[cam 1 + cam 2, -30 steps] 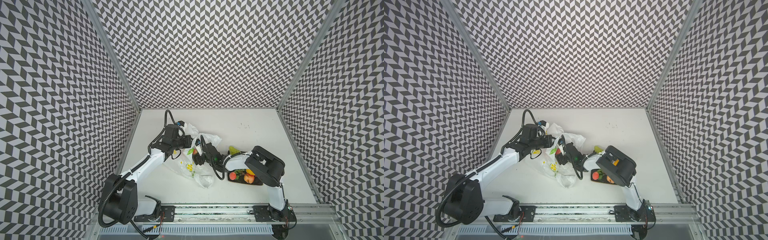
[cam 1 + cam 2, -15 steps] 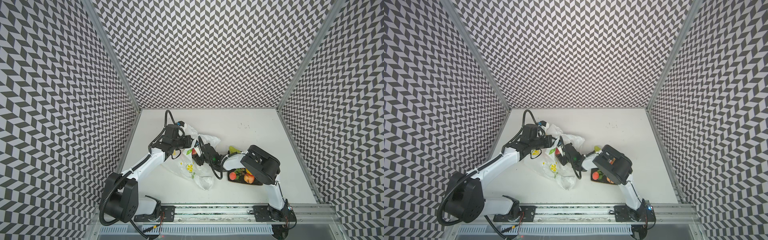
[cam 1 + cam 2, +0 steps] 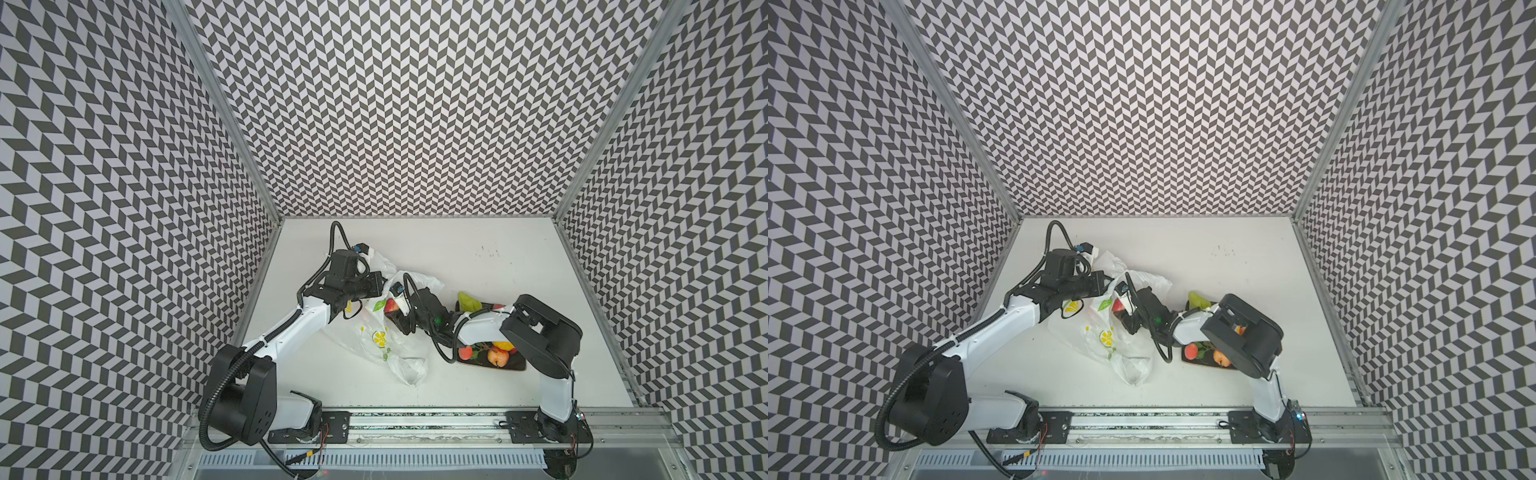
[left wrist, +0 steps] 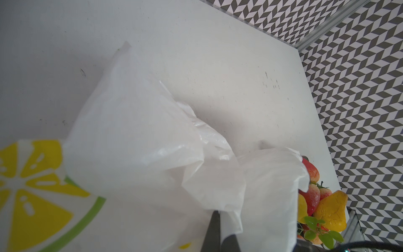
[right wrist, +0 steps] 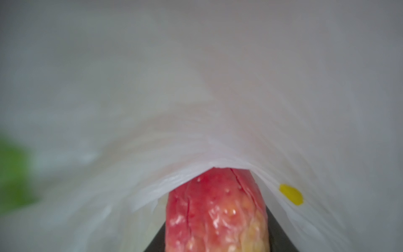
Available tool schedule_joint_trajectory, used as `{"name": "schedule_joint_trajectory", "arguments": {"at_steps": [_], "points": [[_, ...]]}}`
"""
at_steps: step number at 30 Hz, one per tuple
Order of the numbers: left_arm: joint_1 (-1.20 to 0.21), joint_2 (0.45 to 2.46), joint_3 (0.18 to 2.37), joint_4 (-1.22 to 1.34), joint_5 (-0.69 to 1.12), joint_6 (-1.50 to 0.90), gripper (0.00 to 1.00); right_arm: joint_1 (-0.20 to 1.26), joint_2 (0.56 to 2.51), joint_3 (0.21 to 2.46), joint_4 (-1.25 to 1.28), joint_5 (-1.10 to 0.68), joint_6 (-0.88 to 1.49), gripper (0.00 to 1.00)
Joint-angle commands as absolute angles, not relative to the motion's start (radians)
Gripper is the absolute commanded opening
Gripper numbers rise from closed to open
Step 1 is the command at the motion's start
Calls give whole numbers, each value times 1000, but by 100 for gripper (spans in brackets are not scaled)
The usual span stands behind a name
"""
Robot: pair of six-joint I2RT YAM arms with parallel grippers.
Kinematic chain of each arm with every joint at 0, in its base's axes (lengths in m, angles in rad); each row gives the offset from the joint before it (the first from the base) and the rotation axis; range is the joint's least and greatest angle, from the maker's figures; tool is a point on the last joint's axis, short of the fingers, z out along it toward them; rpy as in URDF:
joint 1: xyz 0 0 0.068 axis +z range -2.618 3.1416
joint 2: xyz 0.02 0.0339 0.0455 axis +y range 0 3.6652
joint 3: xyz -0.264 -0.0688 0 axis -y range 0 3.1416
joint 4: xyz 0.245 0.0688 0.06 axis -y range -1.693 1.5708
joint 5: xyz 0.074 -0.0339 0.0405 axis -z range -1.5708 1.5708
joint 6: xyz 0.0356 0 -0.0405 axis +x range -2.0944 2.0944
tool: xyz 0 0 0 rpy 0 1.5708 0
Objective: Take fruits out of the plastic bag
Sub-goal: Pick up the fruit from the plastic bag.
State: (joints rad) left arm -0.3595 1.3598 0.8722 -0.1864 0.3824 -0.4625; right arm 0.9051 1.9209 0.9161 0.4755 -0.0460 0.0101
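no readable text, labels or numbers

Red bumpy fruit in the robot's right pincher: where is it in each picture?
Both top views: the red bumpy toy fruit is a small red spot mid-table, at the bag.
Left wrist: not visible; white plastic is in the way.
Right wrist: close up, held in the right gripper.
Shared landmark: the thin white plastic bag with lemon-slice print.
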Motion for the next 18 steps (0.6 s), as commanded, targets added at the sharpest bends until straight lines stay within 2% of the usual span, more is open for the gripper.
{"name": "schedule_joint_trajectory", "arguments": {"at_steps": [1, 18], "points": [[-354, 1368, 864, -150, 374, -484, 0, 918, 1849, 879, 495, -69, 7, 36], [-328, 1361, 863, -114, 318, -531, 0, 939, 1501, 687, 176, -64, 125, 35]]}}
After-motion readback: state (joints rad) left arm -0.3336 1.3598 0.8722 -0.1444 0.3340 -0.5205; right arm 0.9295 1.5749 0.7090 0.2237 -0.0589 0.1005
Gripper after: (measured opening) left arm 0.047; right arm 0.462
